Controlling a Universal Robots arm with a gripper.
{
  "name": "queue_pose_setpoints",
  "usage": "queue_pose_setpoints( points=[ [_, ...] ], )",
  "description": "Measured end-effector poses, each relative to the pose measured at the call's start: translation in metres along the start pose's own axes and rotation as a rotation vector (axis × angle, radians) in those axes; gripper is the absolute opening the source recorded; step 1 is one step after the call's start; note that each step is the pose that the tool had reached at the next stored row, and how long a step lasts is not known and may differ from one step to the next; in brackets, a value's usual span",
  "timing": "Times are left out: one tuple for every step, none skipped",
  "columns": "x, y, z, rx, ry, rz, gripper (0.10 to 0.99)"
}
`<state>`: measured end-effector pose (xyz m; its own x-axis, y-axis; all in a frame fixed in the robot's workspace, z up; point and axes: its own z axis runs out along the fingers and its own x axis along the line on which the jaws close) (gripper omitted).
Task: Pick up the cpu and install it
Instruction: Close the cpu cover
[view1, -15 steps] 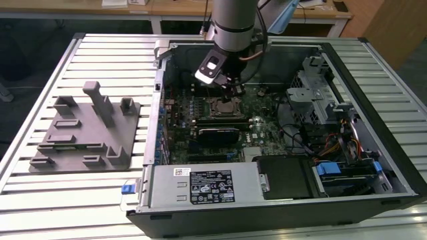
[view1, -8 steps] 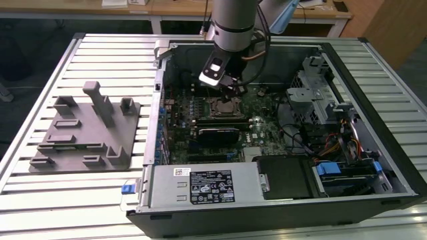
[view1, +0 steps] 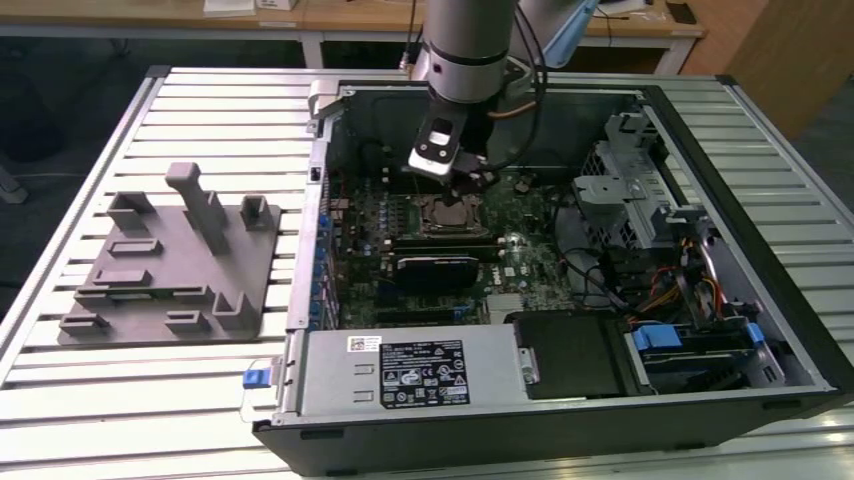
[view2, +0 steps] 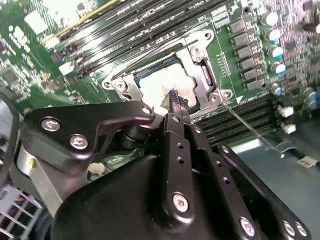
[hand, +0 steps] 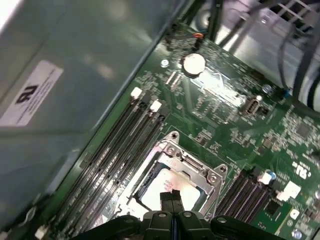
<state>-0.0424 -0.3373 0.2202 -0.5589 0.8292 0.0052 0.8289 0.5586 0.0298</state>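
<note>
The cpu (view2: 157, 82) lies flat inside the motherboard socket (view2: 204, 75), its pale shiny top partly hidden by my fingers (view2: 176, 107). It also shows in the first wrist view as the cpu (hand: 172, 184) within the metal socket frame (hand: 192, 162). My gripper (view1: 462, 182) hangs just above the socket (view1: 447, 212), inside the open computer case. The two black fingertips (hand: 170, 197) are pressed together with nothing between them, right over the chip. I cannot tell whether they touch it.
A grey plastic fixture block (view1: 167, 265) sits on the slatted table at the exterior view's left. Memory slots (view2: 150, 25) run beside the socket. A power supply (view1: 400, 372), a drive cage (view1: 641, 200) and loose cables (view1: 667, 290) crowd the case.
</note>
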Motion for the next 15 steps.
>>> queue_pose_setpoints(
  points=[
    [0.0,0.0,0.0,0.0,0.0005,-0.018,0.106],
    [0.0,0.0,0.0,0.0,0.0011,-0.038,0.106],
    [0.0,0.0,0.0,0.0,0.0016,-0.056,0.106],
    [0.0,0.0,0.0,0.0,0.0021,-0.073,0.106],
    [0.0,0.0,0.0,0.001,0.0027,-0.091,0.106],
    [0.0,0.0,0.0,0.001,0.0032,-0.109,0.106],
    [0.0,0.0,0.0,0.001,0.0038,-0.127,0.106],
    [0.0,0.0,0.0001,0.001,0.0044,-0.147,0.106],
    [0.0,0.0,0.0001,0.001,0.0049,-0.165,0.106],
    [0.0,0.0,0.0001,0.001,0.0054,-0.182,0.106],
    [0.0,0.0,0.0002,0.001,0.006,-0.201,0.106],
    [0.0,0.0,0.0002,0.001,0.0065,-0.218,0.106],
    [0.0,0.0,0.0003,0.001,0.007,-0.236,0.106],
    [0.0,0.0,0.0003,0.001,0.0076,-0.254,0.106],
    [0.0,0.0,0.0003,0.001,0.0081,-0.274,0.106]
  ],
)
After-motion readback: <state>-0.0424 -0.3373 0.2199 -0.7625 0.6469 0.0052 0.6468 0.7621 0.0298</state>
